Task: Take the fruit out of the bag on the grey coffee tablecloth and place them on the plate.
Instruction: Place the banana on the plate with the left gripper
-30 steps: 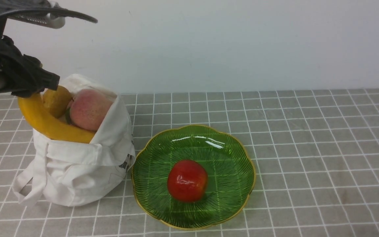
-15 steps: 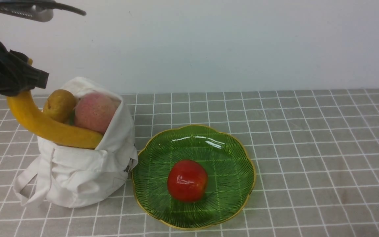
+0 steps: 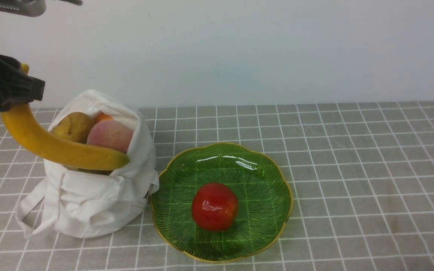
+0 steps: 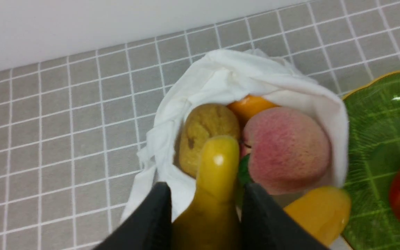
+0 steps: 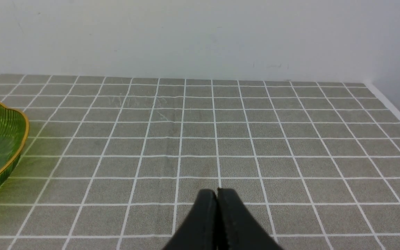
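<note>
My left gripper [image 3: 15,99] is shut on the stem end of the long yellow banana [image 3: 62,148] and holds it up over the white bag [image 3: 89,195]. The banana's far tip lies at the bag's front rim. In the left wrist view the banana [image 4: 217,173] sits between my black fingers [image 4: 155,215]. The pink peach [image 3: 109,135], the brownish pear [image 3: 73,127] and an orange piece [image 3: 102,117] lie in the bag. The green plate [image 3: 262,180] holds a red fruit [image 3: 214,206]. My right gripper [image 5: 217,192] is shut and empty over bare cloth.
The grey checked tablecloth [image 3: 352,169] covers the table up to a white wall [image 3: 239,49]. The bag's strap handles [image 3: 32,214] hang at its left side. The plate's rim [image 5: 19,139] shows in the right wrist view. The cloth's right edge [image 5: 394,111] shows there too.
My left gripper has moved up and to the left with the banana. The banana has slid out of the bag, its tip now at the rim. The peach has settled lower.
</note>
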Tool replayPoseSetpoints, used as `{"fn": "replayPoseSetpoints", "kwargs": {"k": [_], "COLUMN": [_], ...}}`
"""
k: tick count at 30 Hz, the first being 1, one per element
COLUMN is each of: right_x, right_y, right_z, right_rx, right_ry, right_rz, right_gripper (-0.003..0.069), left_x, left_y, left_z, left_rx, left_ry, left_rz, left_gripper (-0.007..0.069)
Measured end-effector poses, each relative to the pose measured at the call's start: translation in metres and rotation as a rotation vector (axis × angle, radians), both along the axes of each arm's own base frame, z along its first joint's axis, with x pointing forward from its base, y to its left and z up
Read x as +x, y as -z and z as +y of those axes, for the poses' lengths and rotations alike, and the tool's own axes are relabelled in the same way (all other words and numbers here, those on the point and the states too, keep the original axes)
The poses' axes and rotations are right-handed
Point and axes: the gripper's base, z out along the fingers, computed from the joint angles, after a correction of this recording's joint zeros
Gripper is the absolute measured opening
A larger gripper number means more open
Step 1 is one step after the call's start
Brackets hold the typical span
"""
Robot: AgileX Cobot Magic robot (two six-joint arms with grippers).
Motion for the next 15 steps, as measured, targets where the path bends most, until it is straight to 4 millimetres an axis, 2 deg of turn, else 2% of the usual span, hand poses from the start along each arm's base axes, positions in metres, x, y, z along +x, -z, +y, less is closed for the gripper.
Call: {"fn": "replayPoseSetpoints", "kwargs": {"k": [4, 9, 11, 15], "right_x": [0.000, 0.000, 0.000, 0.000], "right_y": [0.000, 0.000, 0.000, 0.000], "right_z": [0.000, 0.000, 0.000, 0.000], "right_rx": [0.000, 0.000, 0.000, 0.000], "right_ry": [0.000, 0.000, 0.000, 0.000], "right_rz": [0.000, 0.000, 0.000, 0.000], "right_gripper": [-0.0015, -0.0015, -0.0015, -0.0015], "left_x": [-0.009, -0.016, -0.015, -0.002], "left_y": [-0.007, -0.016, -0.018, -0.013], "left_z": [-0.006, -0.019, -0.027, -0.036], "left_rx": [-0.062, -0.240, -0.336, -0.390], "left_ry": [0.044, 0.092, 0.141, 0.214], "left_rz": [-0.025, -0.050, -0.055, -0.057], "left_gripper": [0.0234, 0.0234, 0.0234, 0.0234]}}
